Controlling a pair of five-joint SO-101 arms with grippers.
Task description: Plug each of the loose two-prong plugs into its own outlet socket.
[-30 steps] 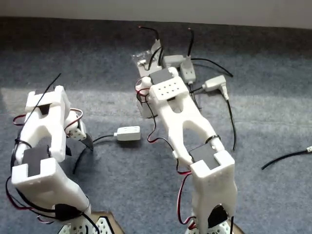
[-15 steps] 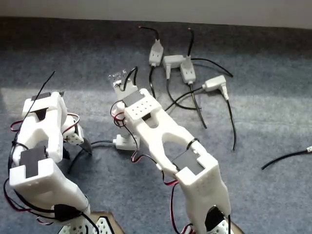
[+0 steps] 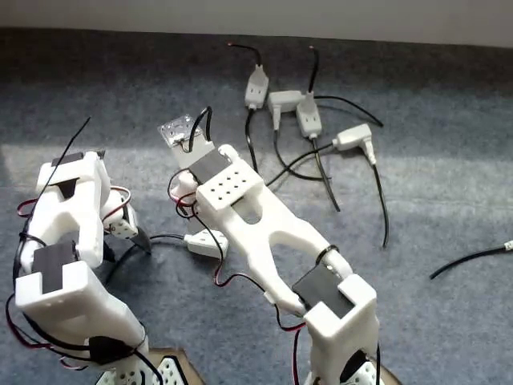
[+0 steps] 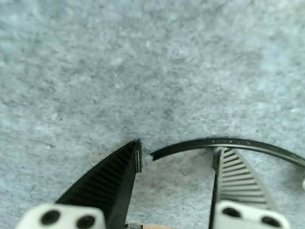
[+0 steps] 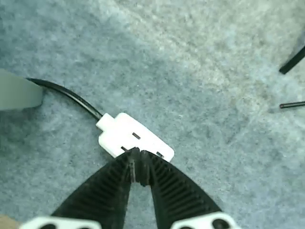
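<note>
At the white socket (image 5: 136, 138), right gripper (image 5: 139, 172) has fingers pressed together; left gripper (image 4: 176, 157) fingers spread astride socket's black cord (image 4: 238, 142).

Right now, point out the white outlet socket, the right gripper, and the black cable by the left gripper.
outlet socket (image 5: 143, 142), right wrist view, its white top face between the slots.
right gripper (image 5: 139, 164), right wrist view, where the shut fingertips meet.
black cable (image 4: 190, 143), left wrist view, its curved stretch.

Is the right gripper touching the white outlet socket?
Cannot tell: the right wrist view shows the right gripper tips overlapping the outlet socket edge, height unclear.
</note>
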